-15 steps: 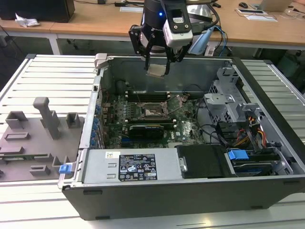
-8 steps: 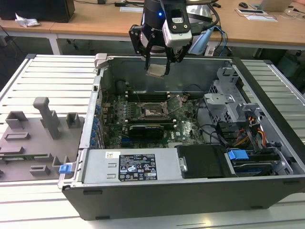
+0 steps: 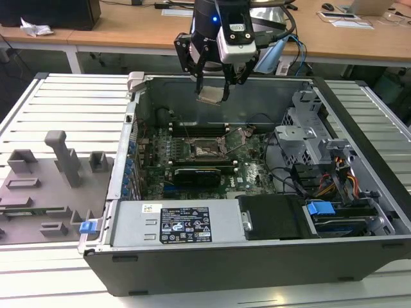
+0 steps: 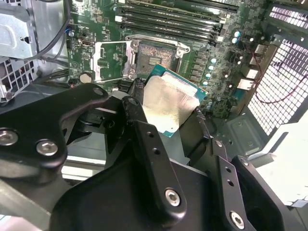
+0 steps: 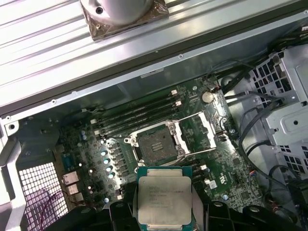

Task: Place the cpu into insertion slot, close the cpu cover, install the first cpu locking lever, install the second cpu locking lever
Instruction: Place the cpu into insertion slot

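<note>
My gripper [image 3: 213,88] hangs above the open computer case, shut on the cpu [image 3: 212,95], a flat square chip with a dull silver top. Both wrist views show the cpu [image 4: 166,103] [image 5: 165,197] clamped between the black fingers [image 4: 139,113], well above the board. The insertion slot [image 3: 207,151] [image 4: 156,55] [image 5: 155,144] lies below on the green motherboard, its dark centre bare. The cpu cover [image 4: 111,60] [image 5: 195,134] stands swung open beside the slot, a silver frame with a large window.
Long black memory slots [image 5: 134,118] run beside the slot. A black card [image 3: 199,173] lies nearer the front. A metal drive cage [image 3: 308,138] with cables fills the exterior view's right of the case. A grey fixture tray [image 3: 45,186] sits outside on the left.
</note>
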You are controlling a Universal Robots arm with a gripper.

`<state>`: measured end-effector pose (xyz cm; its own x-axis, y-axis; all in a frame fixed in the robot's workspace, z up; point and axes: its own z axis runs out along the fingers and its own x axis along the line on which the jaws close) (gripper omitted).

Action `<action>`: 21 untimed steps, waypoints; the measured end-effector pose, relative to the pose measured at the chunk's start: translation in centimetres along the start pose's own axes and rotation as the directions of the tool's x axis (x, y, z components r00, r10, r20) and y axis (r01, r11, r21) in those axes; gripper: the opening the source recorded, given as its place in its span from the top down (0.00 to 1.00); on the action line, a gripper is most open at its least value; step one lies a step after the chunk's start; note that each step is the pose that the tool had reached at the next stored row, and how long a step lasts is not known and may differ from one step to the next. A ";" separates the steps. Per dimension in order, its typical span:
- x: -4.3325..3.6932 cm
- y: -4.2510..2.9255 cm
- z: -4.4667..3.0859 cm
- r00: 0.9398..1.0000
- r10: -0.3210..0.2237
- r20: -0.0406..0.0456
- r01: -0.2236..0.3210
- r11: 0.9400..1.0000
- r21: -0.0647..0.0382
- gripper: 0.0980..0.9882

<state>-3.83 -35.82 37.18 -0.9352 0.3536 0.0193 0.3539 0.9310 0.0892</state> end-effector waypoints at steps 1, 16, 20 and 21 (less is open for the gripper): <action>0.00 0.00 0.00 1.000 0.004 0.000 -0.004 1.000 0.000 0.50; 0.00 0.00 0.05 0.996 0.087 0.008 -0.087 0.996 -0.002 0.50; 0.00 -0.01 0.06 0.994 0.108 0.009 -0.108 0.994 -0.003 0.50; 0.00 -0.01 0.07 0.993 0.116 0.010 -0.116 0.993 -0.003 0.50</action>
<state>-3.83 -35.82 37.12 -0.8877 0.4600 0.0196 0.4598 0.8835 0.0892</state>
